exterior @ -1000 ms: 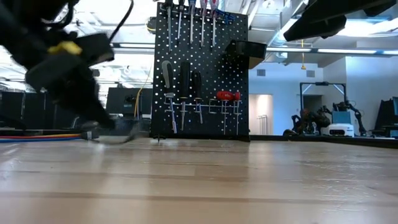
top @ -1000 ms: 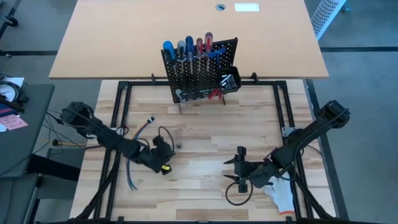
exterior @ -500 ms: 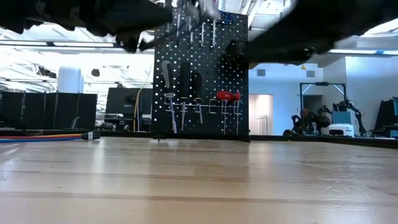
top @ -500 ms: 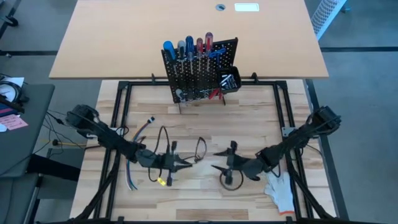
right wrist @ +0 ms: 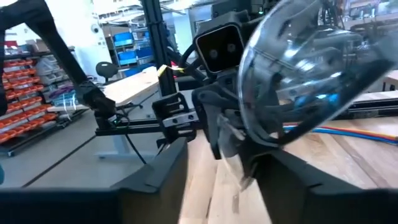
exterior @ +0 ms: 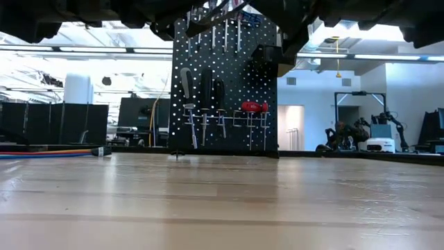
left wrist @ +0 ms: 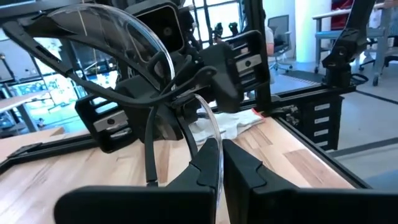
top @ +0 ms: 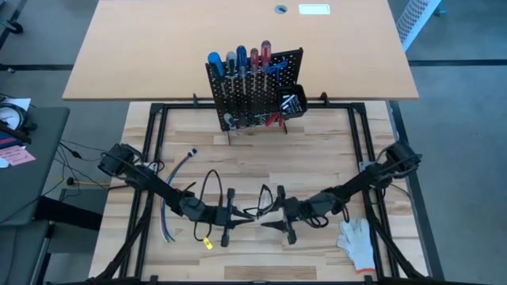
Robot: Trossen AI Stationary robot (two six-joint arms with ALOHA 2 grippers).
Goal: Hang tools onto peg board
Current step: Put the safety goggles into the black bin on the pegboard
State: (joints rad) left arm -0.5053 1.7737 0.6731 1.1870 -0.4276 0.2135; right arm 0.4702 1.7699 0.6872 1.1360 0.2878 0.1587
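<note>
The black peg board [top: 255, 89] stands upright at the table's far middle, with screwdrivers and red pliers hanging on it [exterior: 223, 83]. Over the table's near middle my two grippers face each other with a pair of clear safety glasses [top: 258, 207] between them. My left gripper [top: 230, 215] is shut on the glasses [left wrist: 149, 43]. My right gripper [top: 280, 214] is open. Its fingers [right wrist: 155, 168] stand on either side of the glasses' lens [right wrist: 298, 81]; whether they touch it I cannot tell. My left gripper pinches the thin edge of the clear lens [left wrist: 208, 127] between its two fingers. The fingers lie level and come from the table's left. The glasses are lifted clear of the table and stick out beyond the fingertips, with a black temple arm [left wrist: 149, 149] hanging down.
A white glove [top: 356, 241] lies near the front right. A bundle of coloured cables [top: 176, 190] lies at the left, and a yellow tag [top: 207, 244] hangs on my left gripper's cable. A tan tabletop [top: 158, 47] lies beyond the peg board. Bare wood lies between the grippers and the board.
My left gripper has gone up and toward the table's middle, tipping from pointing down to level, and the glasses have been lifted clear of the table with it. My right gripper has come toward the left gripper, also turning level.
</note>
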